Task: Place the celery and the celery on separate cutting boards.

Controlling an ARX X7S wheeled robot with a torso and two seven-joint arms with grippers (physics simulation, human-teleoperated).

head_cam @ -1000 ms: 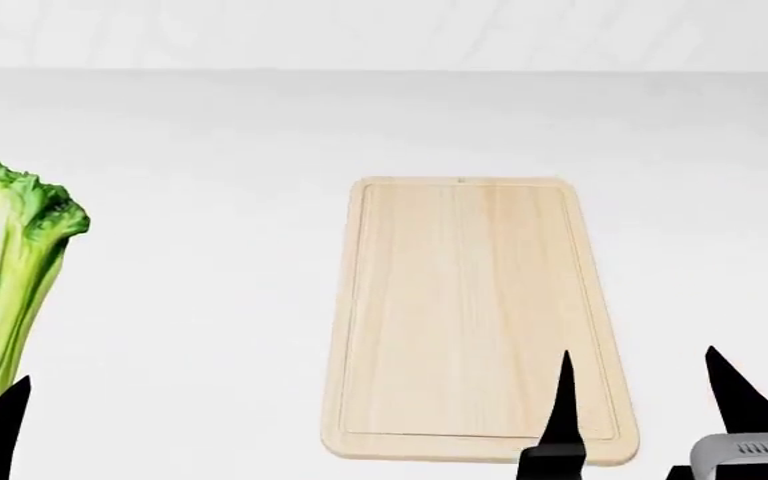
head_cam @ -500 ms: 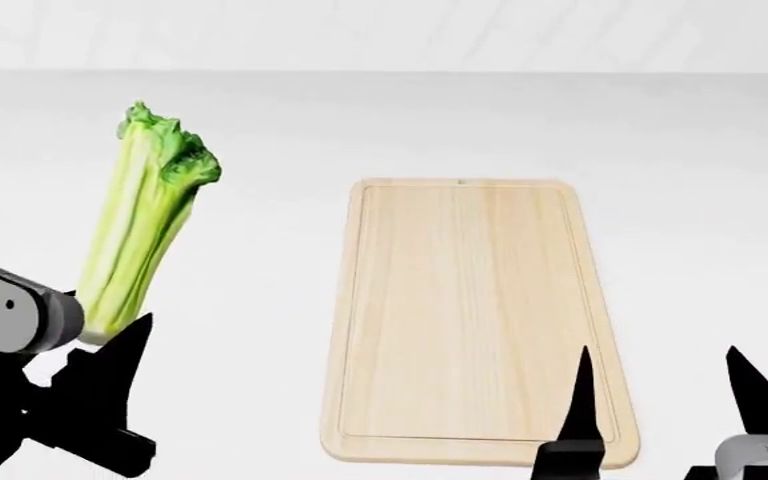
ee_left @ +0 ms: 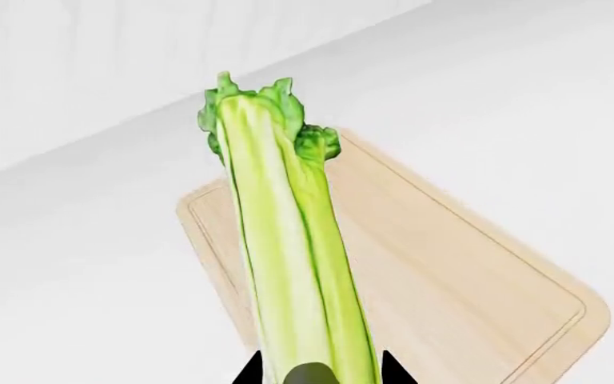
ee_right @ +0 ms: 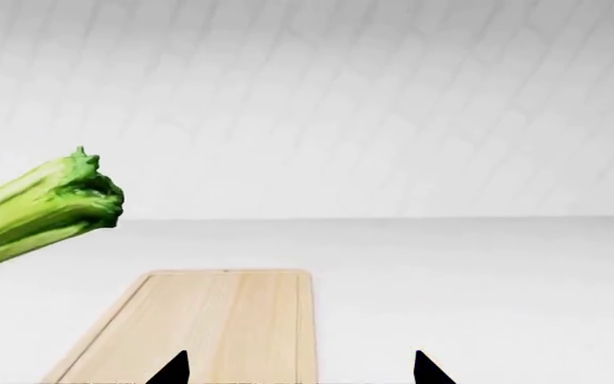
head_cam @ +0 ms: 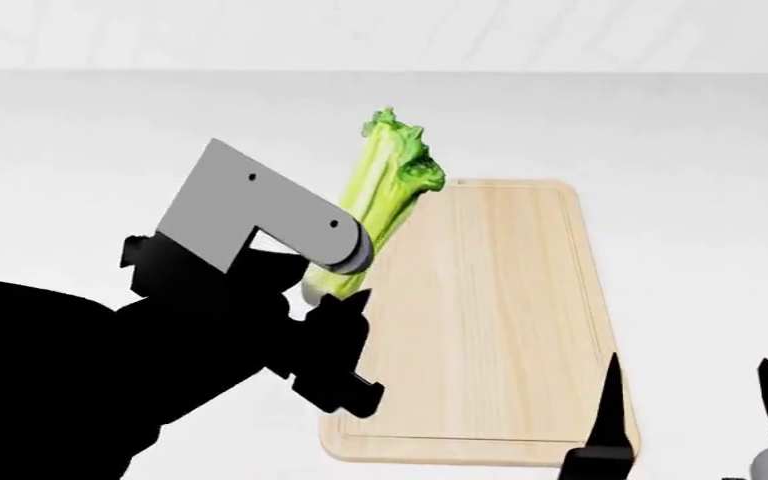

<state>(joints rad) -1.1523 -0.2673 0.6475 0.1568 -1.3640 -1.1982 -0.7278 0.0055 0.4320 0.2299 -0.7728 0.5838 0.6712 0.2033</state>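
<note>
Left gripper (ee_left: 318,370): jaws clenched on the whitish base end of the celery (head_cam: 381,195); stalks run out from the jaws, leafy top farthest. Bunch is carried in the air, not resting on anything.

Celery position, relative to the pale cutting board (head_cam: 491,320): over the board's left long edge, towards its far end, leaves near the far left corner. In the right wrist view the leafy end (ee_right: 67,196) hangs above and beside the board (ee_right: 211,320).

Right gripper (head_cam: 688,415): jaws spread apart, nothing between them, just off the board's near right corner.

Handling, as a judgement: bunch looks light and fairly stiff along its length, stalks crisp enough to bruise or snap if squeezed hard. Leafy end is soft and poor to hold. The firm base, where it is held now, seems the best spot; a long lever beyond the jaws may sag or swing.

Change from a second ago: the celery was far to the board's left, at the picture's edge. It has travelled right to reach the board's edge. The right gripper has barely shifted. White desk (head_cam: 704,150) otherwise unchanged; only one board and one bunch in view.
</note>
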